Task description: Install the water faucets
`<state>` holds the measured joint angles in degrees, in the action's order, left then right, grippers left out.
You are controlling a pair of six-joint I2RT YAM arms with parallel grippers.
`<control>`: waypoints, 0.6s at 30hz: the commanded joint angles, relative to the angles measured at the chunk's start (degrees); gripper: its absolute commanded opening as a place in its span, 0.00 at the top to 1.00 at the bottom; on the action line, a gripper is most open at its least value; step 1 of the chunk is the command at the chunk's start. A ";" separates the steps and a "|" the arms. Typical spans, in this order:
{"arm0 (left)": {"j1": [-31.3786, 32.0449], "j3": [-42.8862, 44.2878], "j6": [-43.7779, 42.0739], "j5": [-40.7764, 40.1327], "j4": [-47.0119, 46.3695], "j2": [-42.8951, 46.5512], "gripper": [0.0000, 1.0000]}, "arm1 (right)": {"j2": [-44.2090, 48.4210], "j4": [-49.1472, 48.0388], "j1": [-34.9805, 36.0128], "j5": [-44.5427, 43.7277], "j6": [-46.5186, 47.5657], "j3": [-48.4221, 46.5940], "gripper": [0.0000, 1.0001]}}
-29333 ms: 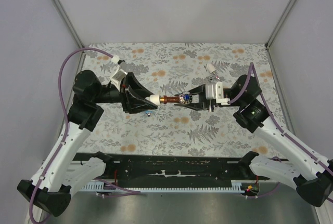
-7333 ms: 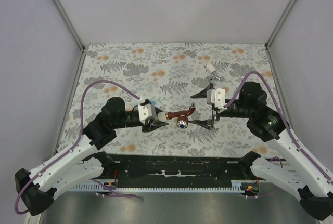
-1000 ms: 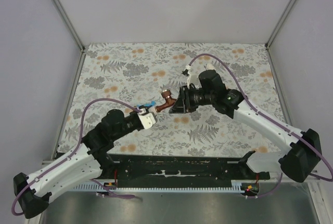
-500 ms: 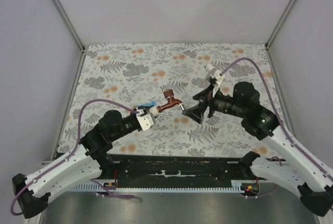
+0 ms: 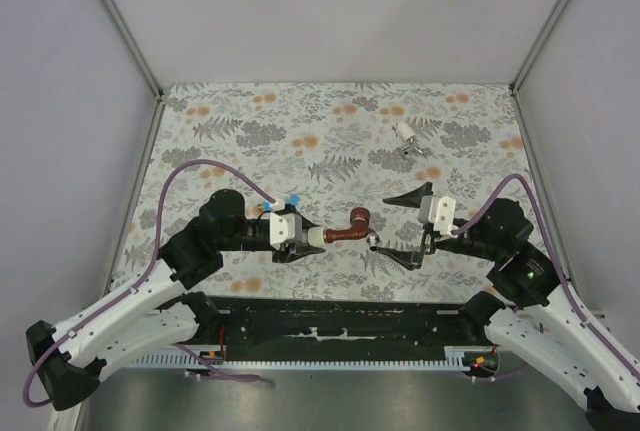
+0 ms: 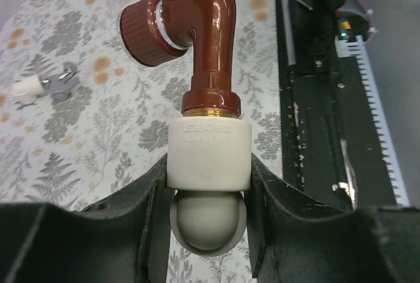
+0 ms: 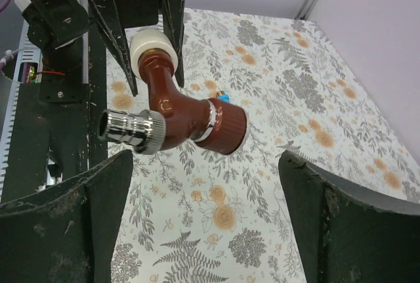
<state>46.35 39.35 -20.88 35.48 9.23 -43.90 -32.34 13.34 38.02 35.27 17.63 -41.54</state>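
The reddish-brown faucet (image 5: 350, 227) hangs in mid-air above the near middle of the counter (image 5: 250, 121), lying roughly level between your two arms, round knob (image 7: 226, 127) to one side and chrome spout (image 7: 128, 129) pointing toward the right arm. Its stem sits in the white fitting (image 6: 208, 152); only a thin brass band shows at the collar, so the thread looks nearly or fully run in. The left jaws are partly closed and clamp that fitting from both sides, carrying the faucet with it. The right jaws stand wide open, one finger either side of the spout end, touching nothing and holding nothing. Judgement: this first faucet reads as installed, or short of a last snug turn; you cannot tell tightness from here. The white-silver faucet (image 5: 407, 137) lies loose on the far right of the counter, well apart from both arms, not yet picked up. That one is left to do.
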 commanded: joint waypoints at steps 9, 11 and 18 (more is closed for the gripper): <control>-0.29 3.89 5.77 12.50 -2.90 -1.01 0.98 | -9.05 -9.74 0.21 13.15 0.22 -2.49 0.05; -0.29 3.63 5.77 11.63 -3.26 -1.10 0.98 | -10.90 -9.83 0.21 14.47 -0.92 -3.19 0.07; -0.21 0.73 2.79 0.58 -5.01 1.18 0.98 | -16.26 -14.99 0.48 16.15 -15.49 -4.25 0.28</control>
<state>46.19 40.49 -17.17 42.63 9.26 -44.88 -46.72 5.17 38.15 49.65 12.67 -42.78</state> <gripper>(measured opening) 0.474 0.792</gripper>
